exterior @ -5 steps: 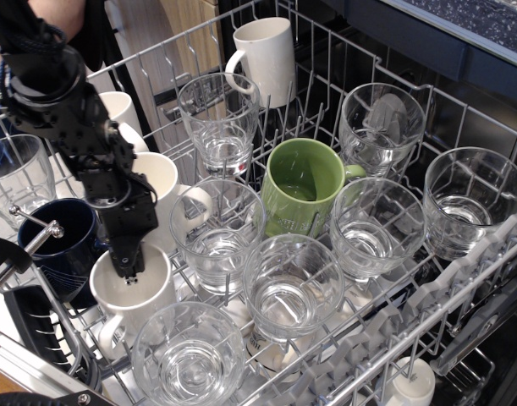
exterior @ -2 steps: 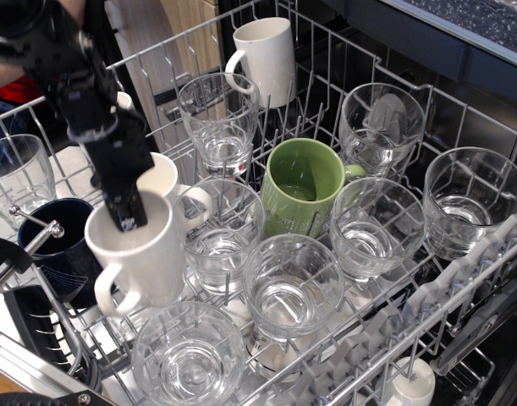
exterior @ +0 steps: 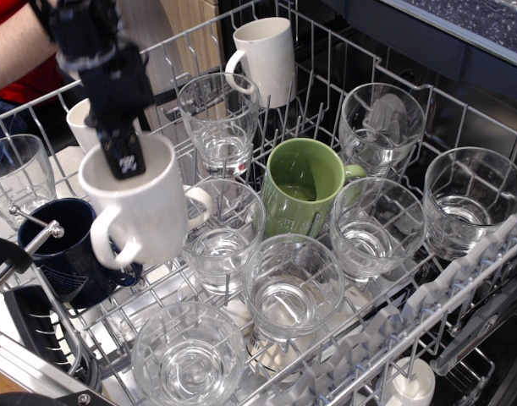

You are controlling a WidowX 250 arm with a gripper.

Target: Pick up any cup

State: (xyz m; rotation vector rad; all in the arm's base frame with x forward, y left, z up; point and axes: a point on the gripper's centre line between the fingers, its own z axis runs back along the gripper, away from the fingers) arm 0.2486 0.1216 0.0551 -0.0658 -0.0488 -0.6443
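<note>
While gripped at its rim by the jaws of the gripper, one finger inside, hangs the cup above the dish rack, handle toward front-left, beside navy mug and glass.

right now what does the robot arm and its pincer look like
The arm is matte black and blocky, built of stacked boxy segments with ridged, mesh-like texture near the top. It narrows into a slim black pincer bearing small white markings near its tip. No loose cables show clearly.
</note>
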